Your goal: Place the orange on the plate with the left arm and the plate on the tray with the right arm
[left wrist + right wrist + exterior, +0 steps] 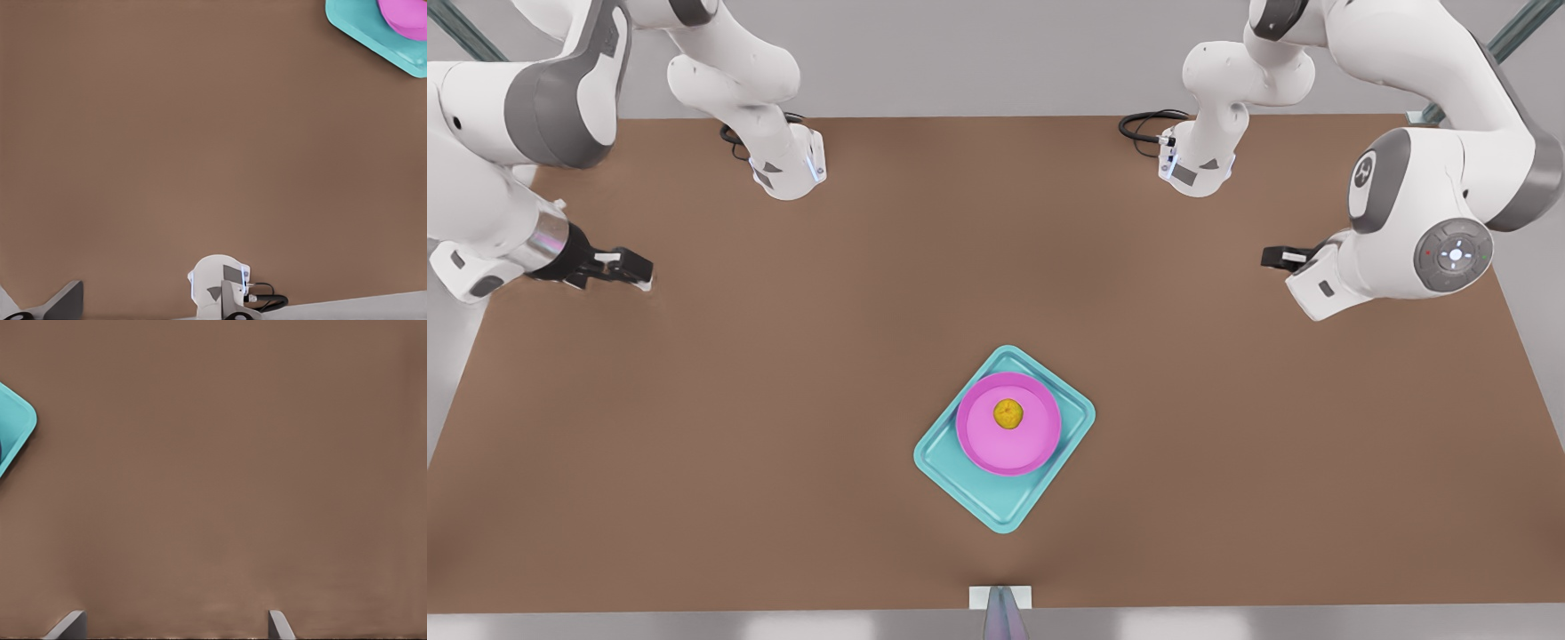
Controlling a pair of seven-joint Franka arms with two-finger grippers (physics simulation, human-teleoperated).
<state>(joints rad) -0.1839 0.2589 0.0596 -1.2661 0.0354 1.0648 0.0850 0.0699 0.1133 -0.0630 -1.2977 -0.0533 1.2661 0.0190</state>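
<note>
At mid-worktop (pixel 783 400) the orange (pixel 1008 413) sits on the plate (pixel 1005 452), and the plate sits on the tray (pixel 959 473); I judge both placements done. My right gripper (pixel 633 267) hangs well apart, jaws released and empty. My left gripper (pixel 1276 258) waits opposite, jaw state not discernible, and any move should steer wide of the tray.

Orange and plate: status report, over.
Orange on plate, plate on tray. Right gripper open at front view's left, left gripper at its right, both clear of tray. Nothing in the way.
</note>
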